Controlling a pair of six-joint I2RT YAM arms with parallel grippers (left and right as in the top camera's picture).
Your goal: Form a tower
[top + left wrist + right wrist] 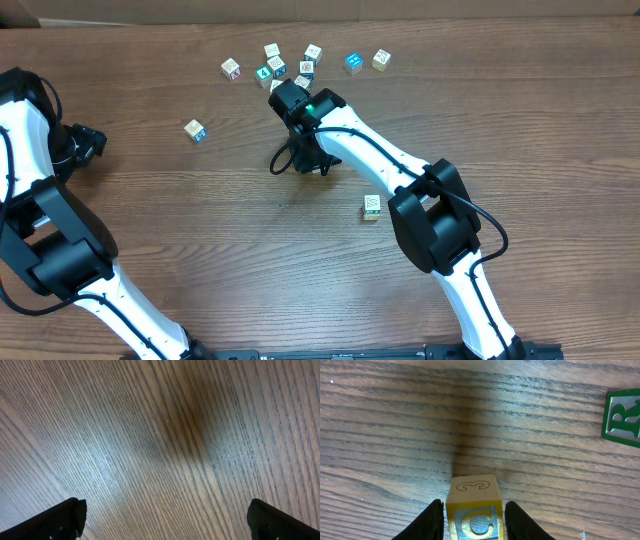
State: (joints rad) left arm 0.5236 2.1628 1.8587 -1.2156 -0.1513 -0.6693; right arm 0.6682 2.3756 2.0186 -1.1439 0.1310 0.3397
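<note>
Block (472, 505), near the table's far edge among loose cubes (312, 52), sits between the right claw's (474, 510) nearly closed jaws; grip unclear. Pulling away crookedly could shift it. Left claw (165, 512) gapes empty.

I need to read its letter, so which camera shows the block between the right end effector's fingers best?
The right wrist view is best. The yellow-edged block sits close up between the fingers, and its C face is legible. In the overhead view I cannot pick it out beneath the right arm. The left wrist view shows none of it, only table.
</note>
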